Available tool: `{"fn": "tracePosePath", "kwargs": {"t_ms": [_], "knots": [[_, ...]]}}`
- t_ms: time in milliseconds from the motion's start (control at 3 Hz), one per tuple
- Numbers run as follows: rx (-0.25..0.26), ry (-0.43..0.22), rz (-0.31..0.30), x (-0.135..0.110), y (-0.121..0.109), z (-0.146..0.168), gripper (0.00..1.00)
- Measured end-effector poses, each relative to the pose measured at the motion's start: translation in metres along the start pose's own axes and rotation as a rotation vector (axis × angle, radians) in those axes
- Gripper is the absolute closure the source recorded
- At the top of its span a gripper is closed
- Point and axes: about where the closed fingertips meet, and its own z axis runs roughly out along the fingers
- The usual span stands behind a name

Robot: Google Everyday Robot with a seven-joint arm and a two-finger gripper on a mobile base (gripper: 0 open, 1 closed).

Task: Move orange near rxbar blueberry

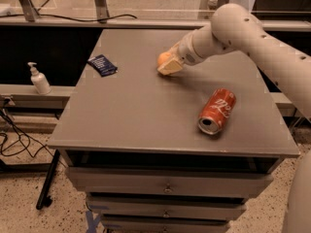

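Note:
The orange [163, 58] is a small round fruit held in my gripper [167, 64], low over the middle of the grey table [136, 115]. The gripper's cream fingers [170, 67] are shut around it and hide most of it. The rxbar blueberry [102, 65], a flat dark navy wrapper, lies near the table's left edge, to the left of the gripper and apart from it.
A red soda can [217, 110] lies on its side at the table's right front. A white pump bottle [39, 79] stands on a ledge to the left. Drawers sit below the tabletop. Cables lie on the floor at the left.

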Motion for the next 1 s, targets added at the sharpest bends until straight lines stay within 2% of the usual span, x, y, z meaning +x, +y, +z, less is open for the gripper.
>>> {"fn": "tracePosePath", "kwargs": {"t_ms": [333, 1000], "knots": [[-0.006, 0.019, -0.042, 0.0008, 0.0077, 0.0072, 1.00], [-0.006, 0.019, -0.043, -0.0070, 0.0046, 0.0002, 1.00]]}}
